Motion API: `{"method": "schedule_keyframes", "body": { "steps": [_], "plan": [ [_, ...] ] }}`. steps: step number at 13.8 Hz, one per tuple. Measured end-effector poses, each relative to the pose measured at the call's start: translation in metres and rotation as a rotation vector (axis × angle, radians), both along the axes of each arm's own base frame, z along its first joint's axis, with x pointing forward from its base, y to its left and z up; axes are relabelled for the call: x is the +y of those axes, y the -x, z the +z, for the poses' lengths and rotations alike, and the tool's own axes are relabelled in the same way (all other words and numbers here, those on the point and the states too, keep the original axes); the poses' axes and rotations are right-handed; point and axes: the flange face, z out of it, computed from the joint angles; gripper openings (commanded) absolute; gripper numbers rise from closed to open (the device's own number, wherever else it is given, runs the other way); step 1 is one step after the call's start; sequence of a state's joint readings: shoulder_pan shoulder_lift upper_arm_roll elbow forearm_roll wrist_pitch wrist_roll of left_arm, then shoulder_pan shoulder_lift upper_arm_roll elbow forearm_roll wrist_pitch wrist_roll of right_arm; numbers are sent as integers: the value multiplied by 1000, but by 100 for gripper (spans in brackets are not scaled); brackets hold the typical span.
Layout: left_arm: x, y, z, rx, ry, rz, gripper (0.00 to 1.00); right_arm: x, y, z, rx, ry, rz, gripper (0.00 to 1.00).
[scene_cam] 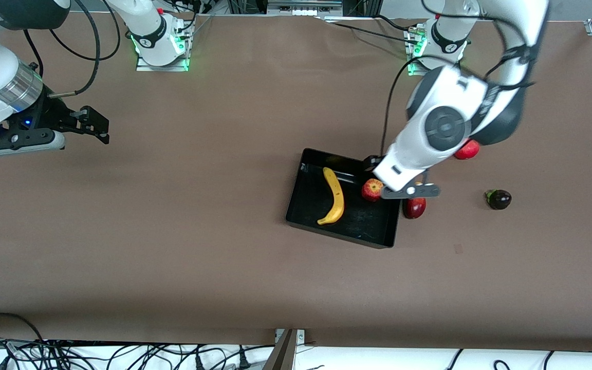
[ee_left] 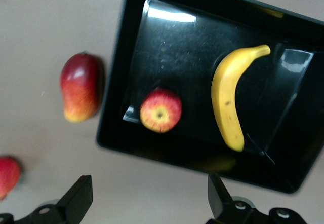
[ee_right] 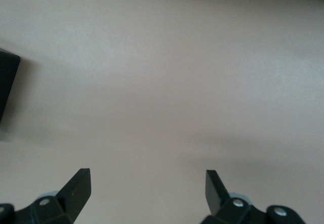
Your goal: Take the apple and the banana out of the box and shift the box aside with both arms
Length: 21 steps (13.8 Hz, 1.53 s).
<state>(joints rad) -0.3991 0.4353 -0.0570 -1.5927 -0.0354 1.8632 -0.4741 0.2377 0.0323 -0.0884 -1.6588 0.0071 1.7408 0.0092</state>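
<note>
The black box [scene_cam: 296, 208] sits mid-table. The yellow banana [scene_cam: 334, 197] and the red-yellow apple [scene_cam: 372, 189] lie inside it, the apple by the wall toward the left arm's end. The left wrist view shows the box [ee_left: 114, 107], banana [ee_left: 228, 97] and apple [ee_left: 160, 110] too. My left gripper [scene_cam: 371, 163] is open and empty, up over bare table just outside the box's wall nearest the robots' bases; its fingers [ee_left: 78, 198] frame only table. My right gripper [scene_cam: 95, 126] is open and empty, waiting over bare table toward the right arm's end [ee_right: 147, 193].
A red-yellow mango [scene_cam: 414, 207] lies on the table beside the box toward the left arm's end [ee_left: 79, 86]. A red pomegranate [scene_cam: 467, 149] lies partly under the left arm. A small dark eggplant [scene_cam: 499, 199] lies farther toward the left arm's end.
</note>
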Motion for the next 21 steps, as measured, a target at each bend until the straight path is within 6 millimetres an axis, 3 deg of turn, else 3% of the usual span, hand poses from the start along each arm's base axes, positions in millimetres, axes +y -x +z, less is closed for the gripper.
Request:
{"method": "schedule_keyframes", "body": {
  "steps": [3, 7, 9, 13, 14, 16, 17, 19, 21],
  "plan": [
    [-24, -2, -59, -47, -3, -83, 100, 0, 0, 0, 0, 0, 0, 100],
    [-11, 15, -134, -121, 38, -172, 100, 0, 0, 0, 0, 0, 0, 100],
    [-5, 26, -152, -121, 39, -182, 100, 0, 0, 0, 0, 0, 0, 100],
    [-2, 32, -160, -119, 14, -216, 99, 0, 0, 0, 0, 0, 0, 100],
    [-1, 33, -162, -115, 11, -217, 53, 0, 0, 0, 0, 0, 0, 100],
    [-1, 35, -164, -110, 9, -218, 19, 0, 0, 0, 0, 0, 0, 100],
    [-1, 35, -163, -111, 10, -218, 9, 0, 0, 0, 0, 0, 0, 100],
    [-2, 32, -155, -125, 15, -217, 9, 0, 0, 0, 0, 0, 0, 100],
    [-4, 26, -133, -138, 16, -213, 13, 0, 0, 0, 0, 0, 0, 100]
  ]
}}
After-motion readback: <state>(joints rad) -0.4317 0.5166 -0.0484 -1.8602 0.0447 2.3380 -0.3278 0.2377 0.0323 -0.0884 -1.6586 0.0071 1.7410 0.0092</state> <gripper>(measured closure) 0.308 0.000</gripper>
